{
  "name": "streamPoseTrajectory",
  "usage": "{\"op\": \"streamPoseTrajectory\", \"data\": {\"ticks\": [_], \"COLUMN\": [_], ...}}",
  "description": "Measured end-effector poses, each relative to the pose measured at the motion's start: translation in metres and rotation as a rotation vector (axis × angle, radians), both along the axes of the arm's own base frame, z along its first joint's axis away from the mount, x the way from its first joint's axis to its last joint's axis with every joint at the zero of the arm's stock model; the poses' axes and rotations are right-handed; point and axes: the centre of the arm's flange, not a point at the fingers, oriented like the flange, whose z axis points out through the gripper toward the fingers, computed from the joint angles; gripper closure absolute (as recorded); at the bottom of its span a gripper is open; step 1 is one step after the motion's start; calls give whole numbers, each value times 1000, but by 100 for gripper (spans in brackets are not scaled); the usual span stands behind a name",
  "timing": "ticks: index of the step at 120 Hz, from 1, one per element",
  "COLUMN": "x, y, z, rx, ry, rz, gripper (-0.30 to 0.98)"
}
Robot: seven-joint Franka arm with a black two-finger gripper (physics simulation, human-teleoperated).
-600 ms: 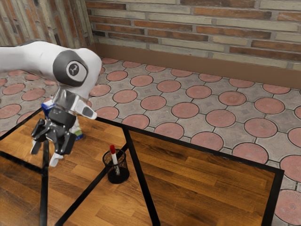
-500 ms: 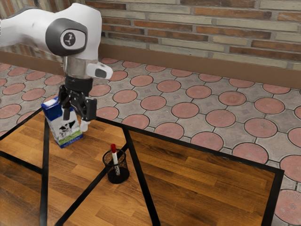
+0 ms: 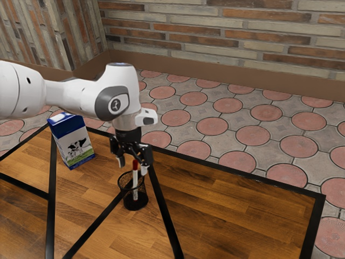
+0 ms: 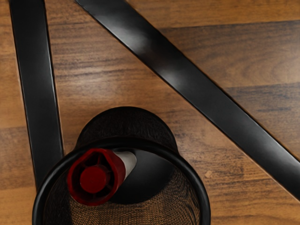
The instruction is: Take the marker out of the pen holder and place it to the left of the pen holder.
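Looking like a room in a home, without telling which room.
Showing walls (image 3: 215,33) in thin rows of orange-brown and pale brick, running down to a plain brown baseboard (image 3: 215,73); spreading below into a grey floor (image 3: 235,116) patterned with pinkish-red discs; standing on it, a wooden table (image 3: 242,216) framed and crossed by black strips (image 3: 163,210), holding a cow-printed carton (image 3: 75,145) and a black mesh pen holder (image 3: 135,203).

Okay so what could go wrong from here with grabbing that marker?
The marker's red cap leans close to the rim of the pen holder, so a descending finger might catch that rim and tip the holder. The open gripper is right at the cap, so closing there might pull off the cap alone. The marker is tilted, so it could swivel or slip when squeezed.
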Motion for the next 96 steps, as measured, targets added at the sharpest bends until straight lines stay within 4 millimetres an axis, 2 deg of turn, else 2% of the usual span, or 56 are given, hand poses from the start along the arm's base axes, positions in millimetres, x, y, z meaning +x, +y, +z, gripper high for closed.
{"op": "streamPoseTrajectory", "data": {"ticks": [36, 50, 78, 86, 96], "x": [-2, 3, 12, 12, 14], "y": [10, 9, 19, 20, 19], "z": [-12, -16, -25, -25, -21], "rx": [9, 9, 13, 14, 13], "ry": [-16, -21, -24, -27, -37], "rz": [71, 88, 134, 140, 145], "gripper": [2, 2, 3, 10, 30]}}
